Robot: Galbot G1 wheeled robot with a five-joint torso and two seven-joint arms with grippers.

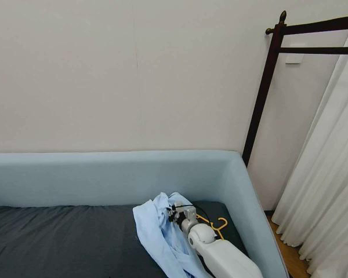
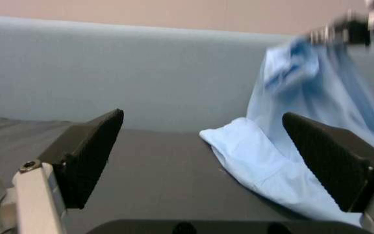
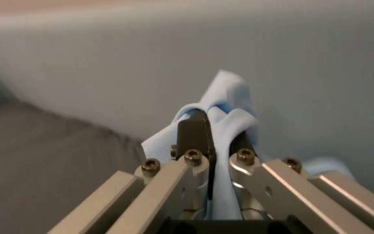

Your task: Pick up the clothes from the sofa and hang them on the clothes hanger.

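**Right gripper pinching shirt at sofa corner**

Right gripper point(image 3: 218, 140) is seen pressed together on a fold of the light blue shirt point(image 1: 158, 230), at the lower centre of the head view. The shirt is held bunched and partly clear of the dark seat of the sofa point(image 1: 104, 174), with its tail lying on the cushion. A yellow hanger point(image 1: 219, 224) is noted just beside the arm. The left gripper point(image 2: 203, 117) is held spread and empty, low over the seat. The fabric is judged light, limp and prone to slip, so a hold near the collar is advised. The dark rack point(image 1: 261, 87) stands at upper right.
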